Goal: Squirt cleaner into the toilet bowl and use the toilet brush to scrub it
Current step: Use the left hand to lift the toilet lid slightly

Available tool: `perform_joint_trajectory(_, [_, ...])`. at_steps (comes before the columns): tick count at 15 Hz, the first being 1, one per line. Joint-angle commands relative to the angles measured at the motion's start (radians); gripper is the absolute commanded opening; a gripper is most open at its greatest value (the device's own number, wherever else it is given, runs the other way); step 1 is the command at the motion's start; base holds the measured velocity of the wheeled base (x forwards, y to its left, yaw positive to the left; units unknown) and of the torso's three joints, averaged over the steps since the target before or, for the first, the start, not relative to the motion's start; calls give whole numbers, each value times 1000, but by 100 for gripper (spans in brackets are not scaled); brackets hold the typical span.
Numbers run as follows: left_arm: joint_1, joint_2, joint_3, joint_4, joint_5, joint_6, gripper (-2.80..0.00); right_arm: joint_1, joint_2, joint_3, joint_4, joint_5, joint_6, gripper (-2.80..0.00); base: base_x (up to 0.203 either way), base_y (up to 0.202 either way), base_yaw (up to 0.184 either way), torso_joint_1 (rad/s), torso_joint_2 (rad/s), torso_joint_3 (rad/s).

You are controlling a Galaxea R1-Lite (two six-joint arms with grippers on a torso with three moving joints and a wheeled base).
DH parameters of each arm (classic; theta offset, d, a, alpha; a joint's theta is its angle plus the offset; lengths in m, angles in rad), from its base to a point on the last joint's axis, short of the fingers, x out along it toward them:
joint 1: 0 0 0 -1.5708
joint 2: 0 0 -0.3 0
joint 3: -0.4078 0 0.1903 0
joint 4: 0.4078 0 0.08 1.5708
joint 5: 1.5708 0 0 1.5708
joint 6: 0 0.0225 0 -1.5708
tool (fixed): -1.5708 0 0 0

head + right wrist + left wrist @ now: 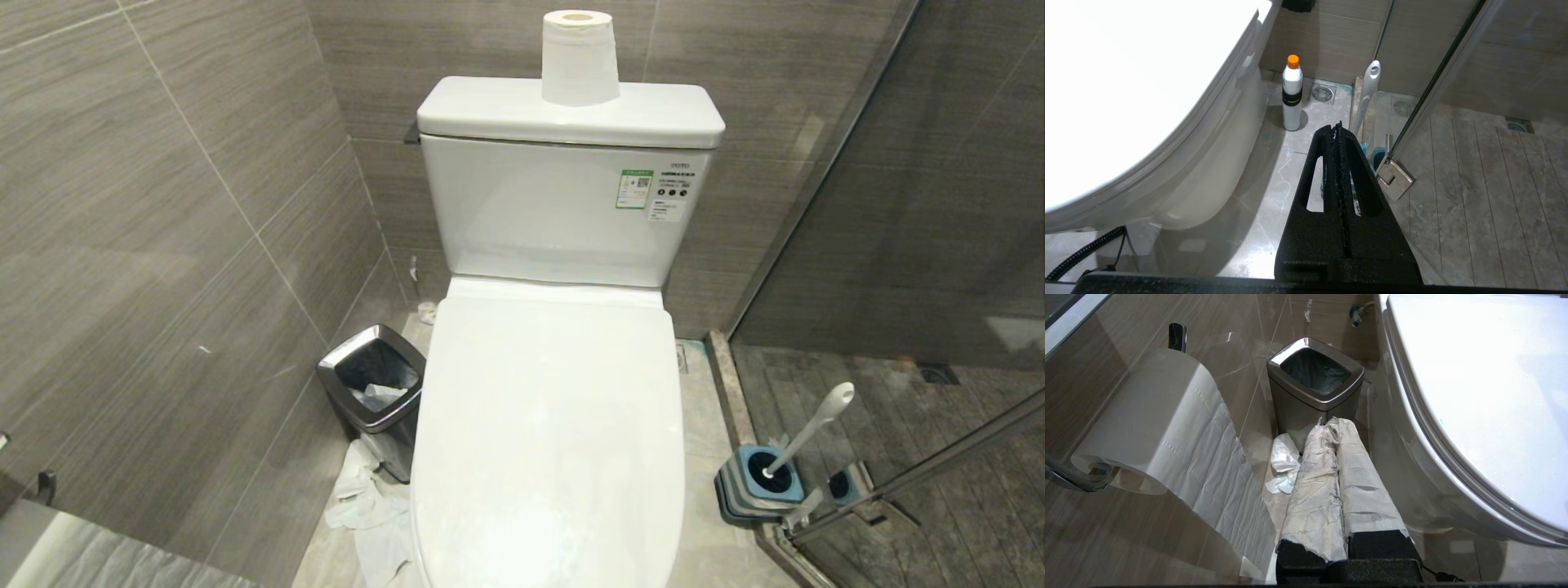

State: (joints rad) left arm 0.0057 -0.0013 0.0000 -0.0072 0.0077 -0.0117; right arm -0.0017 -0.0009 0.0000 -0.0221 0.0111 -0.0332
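White ceramic toilet bowl (pixel 547 425) has its lid down. Toilet brush (pixel 804 437) stands in its blue-grey holder (pixel 755 482) on the floor to the right; cleaner bottle (pixel 1292 94) upright beside the bowl. Left gripper (pixel 1337 428), paper-wrapped, closed near bin (pixel 1314 388). Right gripper (pixel 1337 130) closed, empty.

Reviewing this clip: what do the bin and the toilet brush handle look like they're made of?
Bin: apparently brushed metal, going by its silvery satin sheen and reflective rim; dark liner inside. Toilet brush handle: likely smooth moulded plastic, white-grey with a rounded end.
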Motion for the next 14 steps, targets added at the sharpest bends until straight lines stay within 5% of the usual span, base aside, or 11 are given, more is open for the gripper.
perform_joint_trajectory(1, [0,0,5,0,0,-1,-280,0,-1,12,1,1,-1,-280,0,0,0,0,0,0])
perform_joint_trajectory(14, [0,0,6,0,0,-1,-280,0,-1,12,0,1,-1,-280,0,0,0,0,0,0])
